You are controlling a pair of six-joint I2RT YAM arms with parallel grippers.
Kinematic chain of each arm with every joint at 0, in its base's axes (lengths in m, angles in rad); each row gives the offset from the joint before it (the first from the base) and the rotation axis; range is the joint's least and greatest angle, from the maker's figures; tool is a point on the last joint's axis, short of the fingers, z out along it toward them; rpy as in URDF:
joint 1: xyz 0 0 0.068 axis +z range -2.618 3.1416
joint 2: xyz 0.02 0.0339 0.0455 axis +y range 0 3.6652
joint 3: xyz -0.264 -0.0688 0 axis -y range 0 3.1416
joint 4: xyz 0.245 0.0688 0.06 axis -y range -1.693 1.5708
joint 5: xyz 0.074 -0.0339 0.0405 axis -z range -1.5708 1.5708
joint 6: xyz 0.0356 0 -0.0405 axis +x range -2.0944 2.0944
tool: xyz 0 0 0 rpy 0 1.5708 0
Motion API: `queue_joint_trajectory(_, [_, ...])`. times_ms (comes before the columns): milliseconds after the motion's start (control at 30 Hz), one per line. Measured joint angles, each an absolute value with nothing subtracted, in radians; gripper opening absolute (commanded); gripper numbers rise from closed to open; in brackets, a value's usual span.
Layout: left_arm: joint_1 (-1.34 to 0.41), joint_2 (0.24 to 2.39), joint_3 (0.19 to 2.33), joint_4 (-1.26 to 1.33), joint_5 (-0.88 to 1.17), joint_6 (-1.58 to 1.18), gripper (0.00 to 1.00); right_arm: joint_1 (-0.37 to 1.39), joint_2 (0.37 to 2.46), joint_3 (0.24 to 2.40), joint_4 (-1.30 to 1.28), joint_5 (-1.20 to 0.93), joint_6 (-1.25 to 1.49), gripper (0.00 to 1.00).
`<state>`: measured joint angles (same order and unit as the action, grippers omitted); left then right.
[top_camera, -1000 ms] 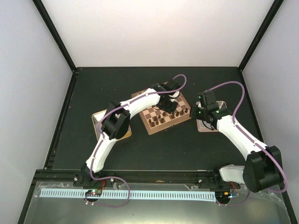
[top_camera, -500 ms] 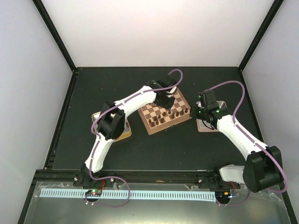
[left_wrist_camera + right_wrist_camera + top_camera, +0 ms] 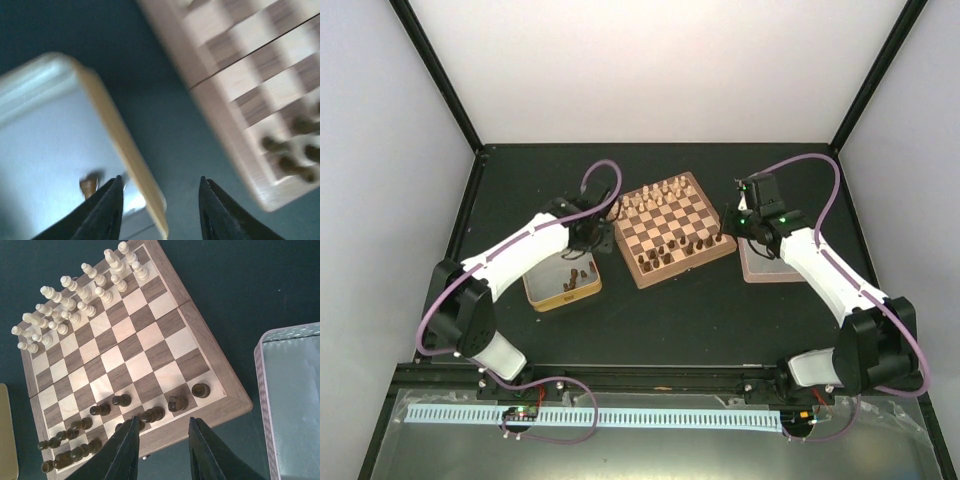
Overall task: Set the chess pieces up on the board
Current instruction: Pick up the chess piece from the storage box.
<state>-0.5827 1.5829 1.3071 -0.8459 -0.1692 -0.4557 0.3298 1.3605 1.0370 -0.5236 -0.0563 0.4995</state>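
Item: loose dark-brown wooden chessmen (image 3: 572, 281), lying in the yellow-rimmed rectangular metal tin (image 3: 560, 303) just left of the square checked wooden chessboard (image 3: 670, 228). Others stand on the chessboard's near rows.
Nearer arm: the left gripper (image 3: 161, 178), jaws spread and empty, above the tin wall facing the chessboard. The chessmen lie just beyond it, away from the chessboard. One shows blurred, its axis unclear.
Other arm: the right gripper (image 3: 162, 422), jaws apart and empty, over the chessboard's near-right rim.
Change: the left gripper has left the chessboard for the tin, jaws wider.
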Motion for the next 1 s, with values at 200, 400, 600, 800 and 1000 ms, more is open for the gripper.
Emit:
queue_joint_trajectory(200, [-0.505,1.551,1.060,-0.831,-0.137,-0.509,0.29,0.331,1.374,1.049,-0.523,-0.059,0.505,0.28])
queue_joint_trajectory(400, [-0.455,1.553,1.021,-0.780,-0.121,-0.525,0.29,0.331,1.409,1.075,-0.524,-0.060,0.515,0.28])
queue_joint_trajectory(600, [-0.437,1.621,1.021,-0.728,-0.097,-0.525,0.27,0.331,1.445,1.102,-0.526,-0.060,0.520,0.28])
queue_joint_trajectory(800, [-0.432,1.671,1.021,-0.724,-0.093,-0.526,0.26,0.331,1.458,1.109,-0.528,-0.060,0.522,0.27])
queue_joint_trajectory(1000, [-0.432,1.694,1.021,-0.725,-0.093,-0.529,0.11,0.331,1.459,1.109,-0.528,-0.060,0.522,0.27])
